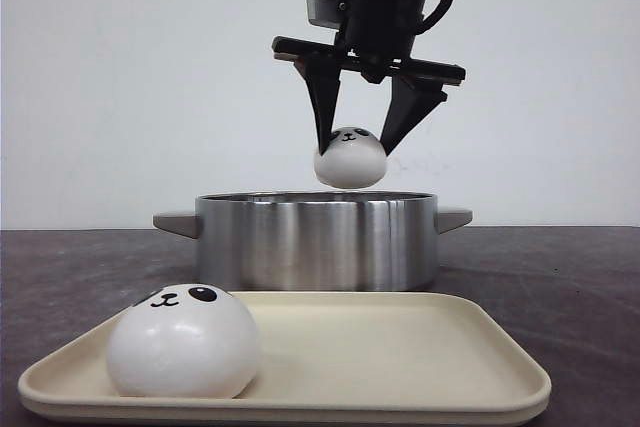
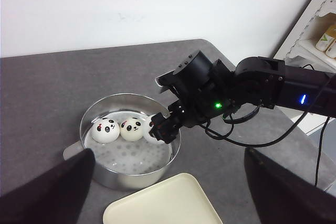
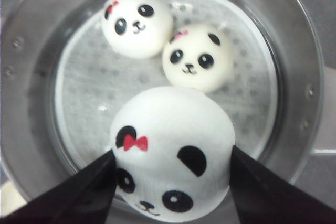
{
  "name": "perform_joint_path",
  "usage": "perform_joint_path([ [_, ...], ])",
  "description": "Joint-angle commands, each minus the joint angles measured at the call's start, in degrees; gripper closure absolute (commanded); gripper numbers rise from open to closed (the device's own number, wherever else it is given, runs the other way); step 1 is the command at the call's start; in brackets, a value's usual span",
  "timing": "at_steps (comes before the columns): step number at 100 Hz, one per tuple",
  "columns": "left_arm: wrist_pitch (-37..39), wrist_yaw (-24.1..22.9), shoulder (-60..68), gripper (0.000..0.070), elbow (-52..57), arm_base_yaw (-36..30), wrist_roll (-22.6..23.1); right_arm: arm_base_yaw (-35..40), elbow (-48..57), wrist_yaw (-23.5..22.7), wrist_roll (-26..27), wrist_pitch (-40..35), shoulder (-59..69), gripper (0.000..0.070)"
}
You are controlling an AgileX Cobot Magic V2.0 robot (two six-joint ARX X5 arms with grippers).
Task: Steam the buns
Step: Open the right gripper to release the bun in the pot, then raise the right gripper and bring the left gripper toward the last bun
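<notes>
My right gripper [image 1: 353, 145] is shut on a white panda-faced bun [image 1: 349, 159] with a red bow [image 3: 173, 150] and holds it just above the steel pot [image 1: 320, 237]. Inside the pot [image 3: 294, 51], two more buns [image 3: 137, 20] [image 3: 197, 56] sit side by side on the perforated steamer plate. Another bun [image 1: 182, 342] rests at the left of the cream tray [image 1: 400, 357] in front of the pot. My left gripper [image 2: 170, 192] hangs open and empty, high over the tray [image 2: 157, 208] and pot [image 2: 126, 177]; it is not in the front view.
The right arm [image 2: 262, 85] reaches in over the pot's rim with a cable [image 2: 262, 141] looping below it. A white shelf unit [image 2: 315, 30] stands past the table's far corner. The pot has side handles [image 1: 176, 222].
</notes>
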Motion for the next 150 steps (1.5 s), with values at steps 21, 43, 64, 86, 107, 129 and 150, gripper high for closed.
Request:
perform_joint_path([
  [21, 0.5, -0.2, 0.5, 0.0143, 1.0, -0.3, 0.5, -0.2, 1.2, -1.4, -2.5, -2.1, 0.6, 0.0201],
  [43, -1.2, -0.2, 0.8, 0.0143, 1.0, -0.3, 0.6, -0.7, 1.2, -2.9, -3.7, -2.3, 0.6, 0.0188],
  [64, -4.5, -1.0, 1.7, 0.0143, 0.3, -0.3, 0.8, -0.9, 1.2, -2.5, -6.3, -2.1, -1.1, 0.019],
  [86, -6.0, -0.8, 2.3, 0.0143, -5.2, -0.4, -0.6, -0.7, 1.2, -2.5, -8.2, -1.0, -12.0, 0.0372],
  [107, -2.3, 2.3, 2.3, 0.0142, -16.6, -3.0, -4.0, 1.9, 1.2, -2.5, -10.6, -1.0, -27.2, 0.07],
  [129, 6.8, 3.1, 4.1, 0.0142, -32.3, -9.3, -9.2, 3.8, 1.2, -2.1, -10.5, -1.0, -40.8, 0.07],
  [150, 16.5, 3.0, 10.3, 0.0142, -43.1, -14.2, -12.7, 3.8, 1.2, -2.1, -10.6, -1.1, -48.2, 0.07],
])
